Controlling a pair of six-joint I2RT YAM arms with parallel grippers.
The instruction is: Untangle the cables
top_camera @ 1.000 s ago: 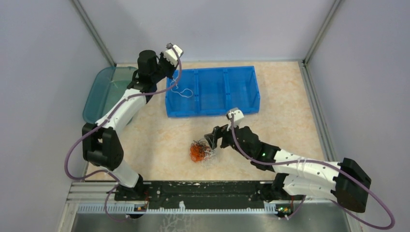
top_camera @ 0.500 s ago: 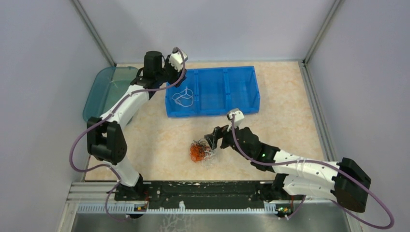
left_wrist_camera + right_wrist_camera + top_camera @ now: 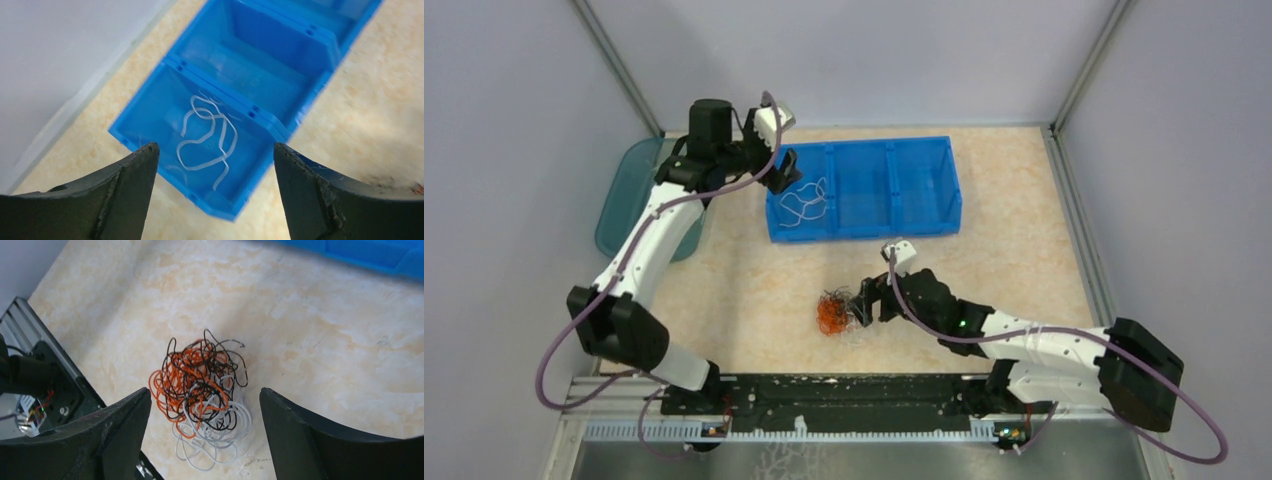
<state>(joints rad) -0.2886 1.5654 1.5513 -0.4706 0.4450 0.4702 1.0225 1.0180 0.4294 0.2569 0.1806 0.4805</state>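
A tangled clump of orange, black and white cables [image 3: 832, 313] [image 3: 200, 385] lies on the table in front of the bin. My right gripper [image 3: 860, 302] [image 3: 205, 392] hovers just above it, open, with a finger on each side and nothing gripped. A loose white cable [image 3: 807, 203] [image 3: 207, 137] lies curled in the left compartment of the blue bin [image 3: 864, 232] [image 3: 235, 207]. My left gripper [image 3: 786, 168] [image 3: 215, 149] hangs above that compartment's left edge, open and empty.
The bin's middle and right compartments hold nothing I can see. A teal translucent lid [image 3: 622, 200] lies at the table's left edge, partly under the left arm. Metal frame posts and grey walls close in the sides and back.
The left gripper opened and let the white cable drop into the bin's left compartment, then drew back to the left. The right gripper moved slightly left and lower over the clump.
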